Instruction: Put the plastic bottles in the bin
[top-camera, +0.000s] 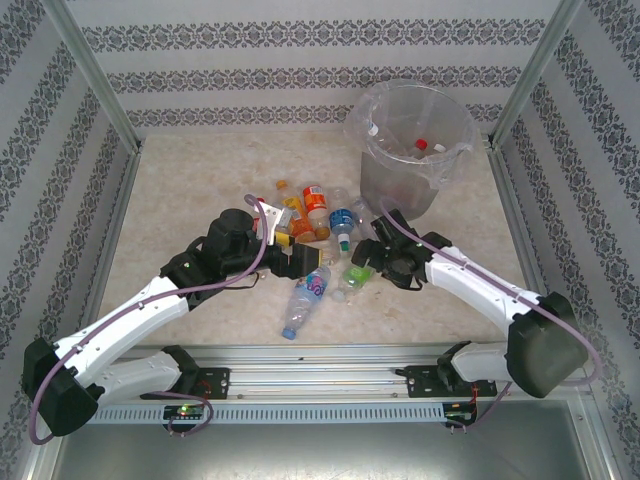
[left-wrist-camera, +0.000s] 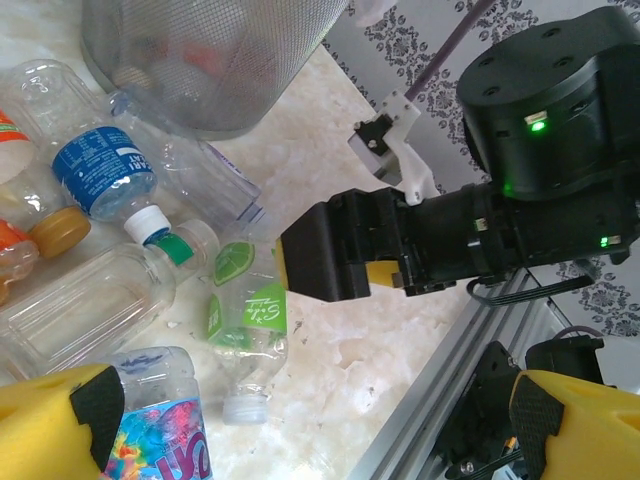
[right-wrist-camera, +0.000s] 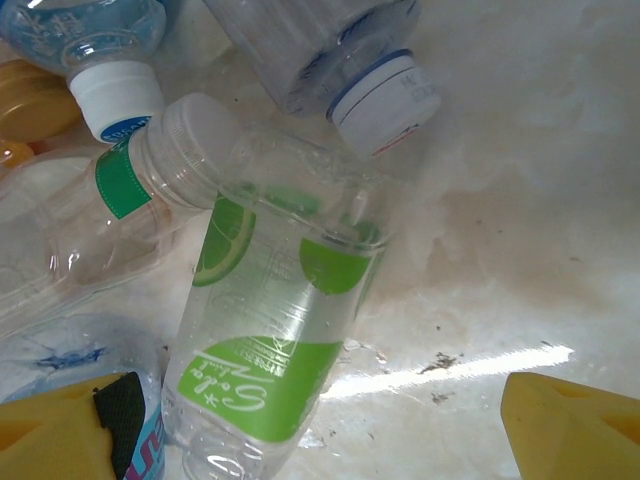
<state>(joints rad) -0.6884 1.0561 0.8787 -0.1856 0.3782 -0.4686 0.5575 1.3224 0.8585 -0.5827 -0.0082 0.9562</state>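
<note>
Several plastic bottles lie in a heap at the table's middle: orange-labelled ones (top-camera: 315, 200), a blue-labelled one (top-camera: 342, 218) (left-wrist-camera: 105, 175), a green-labelled one (top-camera: 355, 275) (left-wrist-camera: 245, 310) (right-wrist-camera: 270, 350) and one with a pink and blue label (top-camera: 308, 295) (left-wrist-camera: 160, 435). The grey bin (top-camera: 415, 150) (left-wrist-camera: 210, 60) stands at the back right with a few bottles inside. My right gripper (top-camera: 368, 258) (right-wrist-camera: 320, 430) is open, low over the green-labelled bottle, which lies between its fingers nearer the left one. My left gripper (top-camera: 315, 260) (left-wrist-camera: 310, 430) is open, facing the right gripper across that bottle.
A clear bottle with a white cap (right-wrist-camera: 385, 100) and one with a green neck band (right-wrist-camera: 120, 180) lie against the green-labelled bottle. The metal rail (top-camera: 320, 380) runs along the near edge. Patterned walls enclose the table on three sides. Bare table lies at the left and far left.
</note>
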